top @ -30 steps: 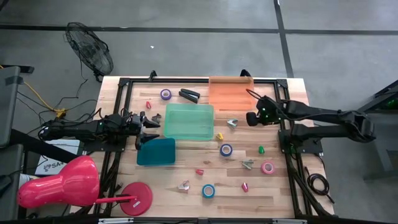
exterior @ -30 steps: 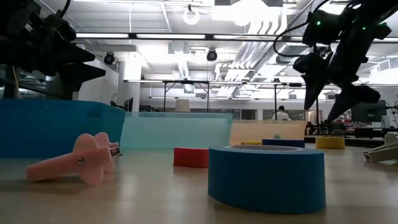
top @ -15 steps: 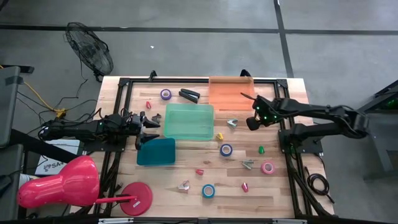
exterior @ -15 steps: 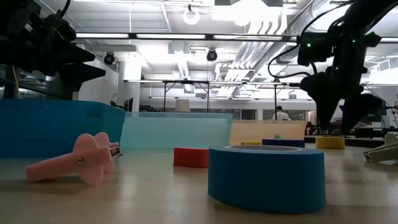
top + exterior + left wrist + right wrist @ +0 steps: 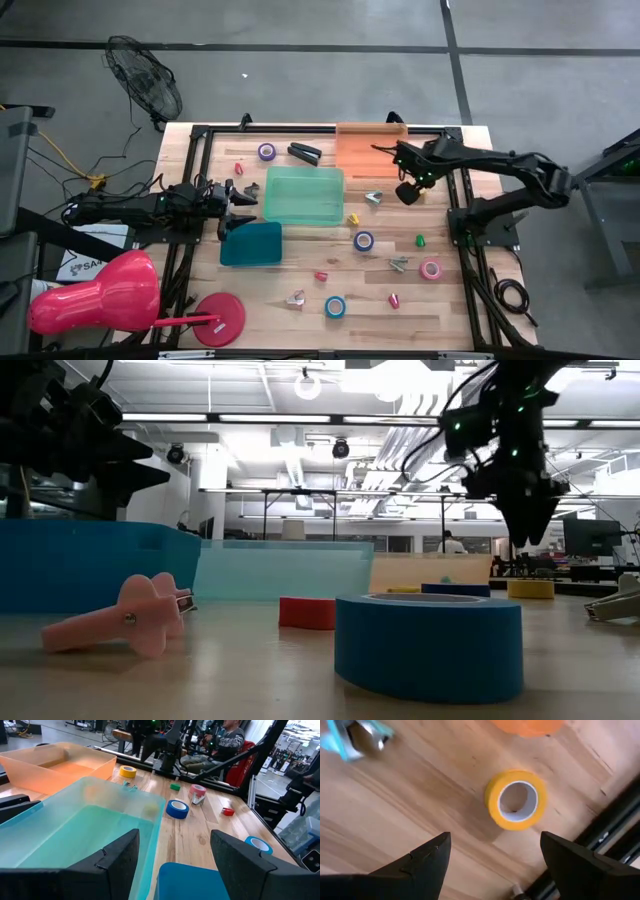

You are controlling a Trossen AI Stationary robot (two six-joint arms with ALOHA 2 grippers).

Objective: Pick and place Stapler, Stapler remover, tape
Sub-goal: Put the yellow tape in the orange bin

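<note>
My right gripper [image 5: 495, 865] [image 5: 405, 192] hangs open, pointing down, over a yellow tape roll [image 5: 516, 799] that lies flat on the wood near the orange tray [image 5: 371, 148]. A teal stapler remover [image 5: 355, 740] lies nearby. The black stapler [image 5: 305, 152] and a purple tape roll [image 5: 267, 151] lie at the far side. Blue tape rolls [image 5: 364, 240] [image 5: 335, 306] and a pink one [image 5: 431, 269] lie toward the near side. My left gripper [image 5: 235, 205] waits open at the table's left, beside the green tray [image 5: 303, 195].
A blue tray [image 5: 251, 244] sits near the left gripper. More stapler removers [image 5: 398, 264] [image 5: 296, 297] and small red, green and yellow pieces are scattered over the near half. A black frame rail [image 5: 455, 190] runs along the table's right side, close to the yellow roll.
My right gripper has shifted a little toward the table's far side and tipped from a slant to pointing straight down, rolling about its own axis as it went. It stays open and now stands above the yellow tape roll. Nothing on the table has moved.
</note>
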